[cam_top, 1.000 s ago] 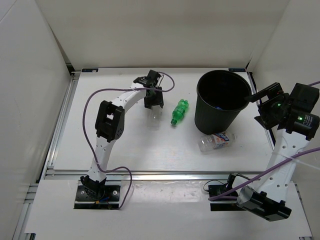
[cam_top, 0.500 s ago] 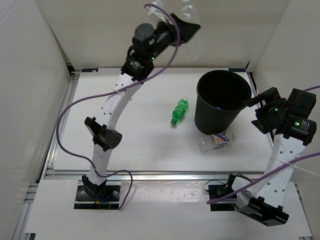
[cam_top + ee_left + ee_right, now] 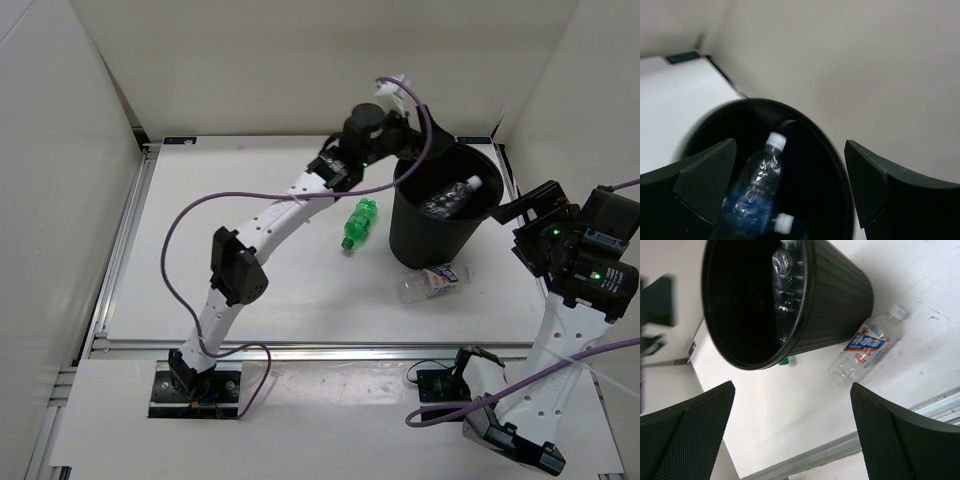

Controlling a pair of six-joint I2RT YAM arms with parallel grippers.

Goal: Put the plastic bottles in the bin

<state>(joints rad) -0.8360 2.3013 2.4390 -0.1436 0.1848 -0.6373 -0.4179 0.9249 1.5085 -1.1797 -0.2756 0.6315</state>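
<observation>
1. Plastic bottles: a clear bottle [image 3: 760, 182] lies slanted inside the bin [image 3: 440, 235]. Its white cap points up toward the far right part of the rim.
2. In the left wrist view the white cap of a second bottle [image 3: 782, 222] shows just below the clear one, deeper in the bin. Some blue shows there, but the rest of that bottle is too dark to make out.
3. The left gripper [image 3: 790, 145] is held level above the far left edge of the bin's mouth. The clear bottle is below it and apart from it. Its fingers [image 3: 700, 175] are spread wide, with nothing between them.
4. The bin stands upright at the far right of the table [image 3: 320, 300].
5. A translucent green bottle [image 3: 358, 222] lies on its side on the table, near the bin's left wall. It is on the near side of the outstretched left arm and well below the gripper.
6. A labelled bottle [image 3: 432, 282], clear with a blue-and-white label, lies on its side just in front of the bin's base, its cap pointing right. Whether it touches the bin cannot be told.
7. The right gripper [image 3: 792, 385] is held off the table to the right of the bin, outside its rim and apart from every bottle. Its fingers stand wide apart and hold nothing. In the right wrist view the bin and the labelled bottle appear between them.
</observation>
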